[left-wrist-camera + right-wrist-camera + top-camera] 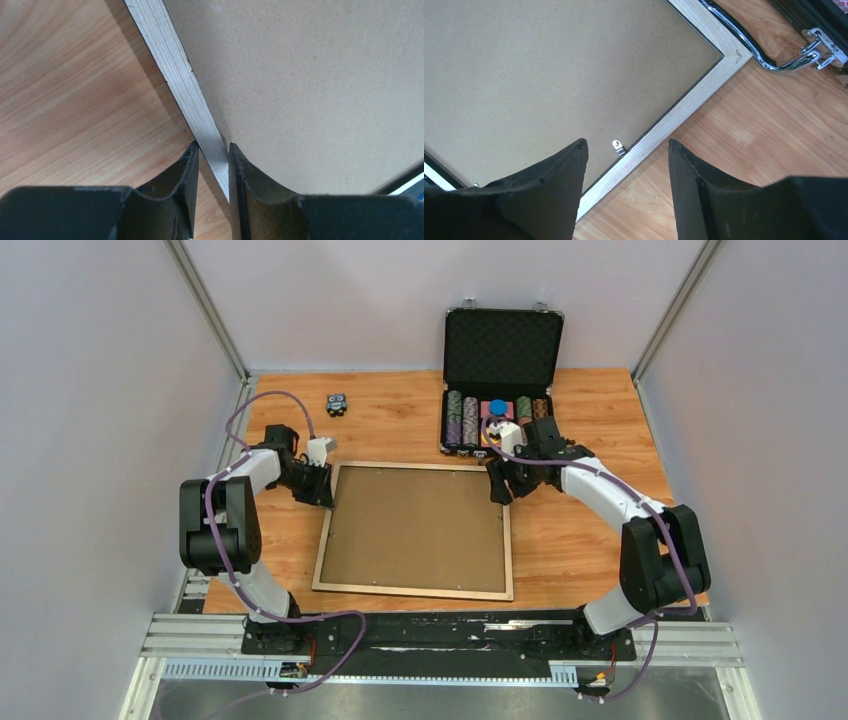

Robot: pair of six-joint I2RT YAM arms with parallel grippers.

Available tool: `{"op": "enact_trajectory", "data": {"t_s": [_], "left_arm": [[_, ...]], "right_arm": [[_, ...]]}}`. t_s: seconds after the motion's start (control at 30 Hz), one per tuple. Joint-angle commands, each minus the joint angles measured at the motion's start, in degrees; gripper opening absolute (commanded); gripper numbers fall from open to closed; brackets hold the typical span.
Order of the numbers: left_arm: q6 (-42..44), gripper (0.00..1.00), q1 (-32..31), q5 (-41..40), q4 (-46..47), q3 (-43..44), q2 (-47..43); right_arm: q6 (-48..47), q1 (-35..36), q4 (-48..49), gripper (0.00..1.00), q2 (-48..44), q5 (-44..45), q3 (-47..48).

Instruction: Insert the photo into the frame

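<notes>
Dark fingers of the left gripper are closest in its own view, and they pinch the frame by its light wood rail, one finger on each side. The top view shows this is the left rail, close to the frame's far left corner.

At the frame's far right corner the right gripper hangs with its fingers spread wide. The right rail runs between them, and they do not seem to touch it.

The frame lies flat on the table with its back side up. A brown board fills the inside of the frame. A little shiny tab sits at the board's edge by the right rail. I cannot tell if it holds the board down.

The photo is not in sight anywhere. It may be lying under the brown board, but nothing here shows that for sure. A thin white strip peeks out at one edge of the board, too small to name.

So I think the task is near its end if the photo is inside. What may be left is to lock the board with the tabs and let go. If the photo is not inside, the main job is not done yet.

Behind the frame, a black case stands open.
</notes>
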Motion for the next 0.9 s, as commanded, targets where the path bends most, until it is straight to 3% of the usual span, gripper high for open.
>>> {"op": "enact_trajectory", "data": {"t_s": [0.0,0.6,0.87], "left_arm": [[1.6,0.32,-0.4,-0.1,1.6,0.1,0.1],[1.5,0.35,-0.4,-1.0,2.1,0.3,-1.1],[1.2,0.40,-0.3,-2.2,3.3,0.1,-2.5]], "right_arm": [[0.8,0.4,1.3,0.59,-2.6,-2.4,0.7],[-0.3,2.5,1.4,0.64,-5.9,-8.0,-0.4],[-3.1,6.6,1.7,0.66,-9.9,-5.2,-3.1]]}}
